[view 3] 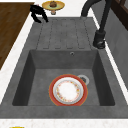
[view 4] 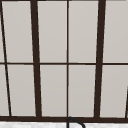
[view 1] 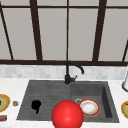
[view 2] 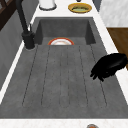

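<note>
My left hand hovers low over the front left part of the grey drainboard, fingers relaxed and hanging down, holding nothing. In the left side view the same hand sits over the drainboard's front edge, and in the right side view the hand is at the far corner by the counter. A white plate with a red-orange rim lies flat in the sink basin beside the drain. A large red ball shows at the front edge of the sink, between the hand and the plate.
A black faucet stands behind the sink. Yellow dishes rest on the counter at the left and right. A small brown item lies near the left dish. A white jug stands at the right.
</note>
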{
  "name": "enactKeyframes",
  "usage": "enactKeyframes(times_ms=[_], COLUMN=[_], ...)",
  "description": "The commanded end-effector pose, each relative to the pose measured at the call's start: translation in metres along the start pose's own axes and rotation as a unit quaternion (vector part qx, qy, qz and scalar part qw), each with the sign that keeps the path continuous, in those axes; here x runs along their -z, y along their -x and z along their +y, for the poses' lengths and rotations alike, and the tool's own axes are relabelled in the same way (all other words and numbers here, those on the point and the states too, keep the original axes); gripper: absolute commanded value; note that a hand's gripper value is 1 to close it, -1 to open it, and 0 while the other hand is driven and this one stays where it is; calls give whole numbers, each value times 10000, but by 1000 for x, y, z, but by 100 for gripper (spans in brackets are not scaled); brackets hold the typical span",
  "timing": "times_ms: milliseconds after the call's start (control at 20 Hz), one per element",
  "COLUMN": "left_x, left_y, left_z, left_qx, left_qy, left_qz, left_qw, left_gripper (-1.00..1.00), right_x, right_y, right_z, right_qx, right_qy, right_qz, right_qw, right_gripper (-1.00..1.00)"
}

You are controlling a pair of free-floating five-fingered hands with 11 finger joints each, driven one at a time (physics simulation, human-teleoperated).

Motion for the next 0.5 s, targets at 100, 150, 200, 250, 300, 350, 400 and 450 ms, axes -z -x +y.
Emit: enactKeyframes(times_ms=[100,150,200,250,300,350,400,450], left_x=[0,0,0,0,0,0,0,0], left_y=[0,0,0,0,0,0,0,0], left_z=[0,0,0,0,0,0,0,0], left_qx=[0,0,0,0,0,0,0,0], left_qy=[0,0,0,0,0,0,0,0], left_qz=[0,0,0,0,0,0,0,0], left_qw=[10000,10000,10000,10000,10000,10000,10000,10000], left_gripper=[0,0,0,0,0,0,0,0], right_x=[-39,-39,-26,-24,-19,-13,-11,-5], right_y=[16,11,-4,3,3,-7,-9,-14], right_z=[-21,-19,-14,-10,-6,-1,5,9], right_qx=[-90,-26,-192,-433,-471,-382,-384,-444], right_qy=[166,337,418,462,587,715,790,847], right_qz=[-197,-182,-233,-308,-302,-200,-177,-157], right_qw=[9996,9993,9987,9975,9967,9965,9960,9953], right_gripper=[-100,-100,-100,-100,-100,-100,-100,-100])
